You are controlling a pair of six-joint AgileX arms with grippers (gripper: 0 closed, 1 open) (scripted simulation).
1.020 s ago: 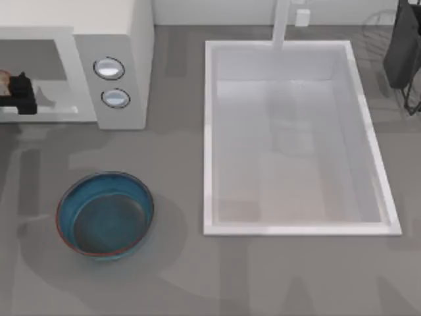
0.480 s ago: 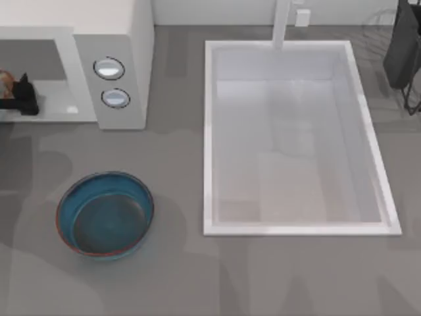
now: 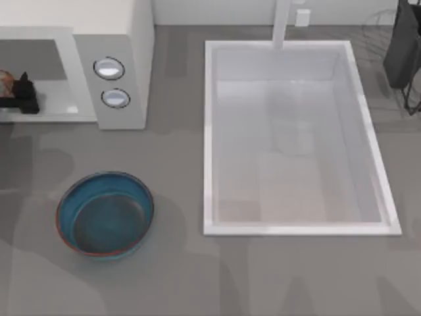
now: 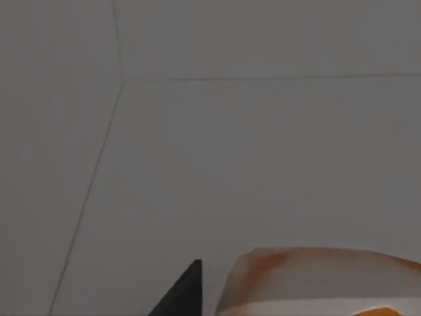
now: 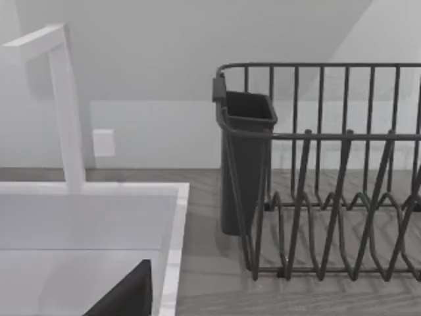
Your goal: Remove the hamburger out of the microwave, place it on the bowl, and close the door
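Left gripper (image 3: pixel 18 92) inside microwave (image 3: pixel 112 59) at burger (image 3: pixel 5 82).
I can't tell its grip; bowl (image 3: pixel 105 214) sits in front, right arm parked by the rack (image 5: pixel 329 171).

On the table (image 3: pixel 177 164), the microwave (image 3: pixel 122 52) sits at ten o'clock, the bowl (image 3: pixel 105 214) at seven, the sink (image 3: pixel 296 138) at three, the hamburger (image 3: pixel 5 82) inside the microwave.

Glossy glazed bowl (image 3: pixel 105 214), matt grey table (image 3: pixel 177 276), dark wire rack (image 5: pixel 342 197)
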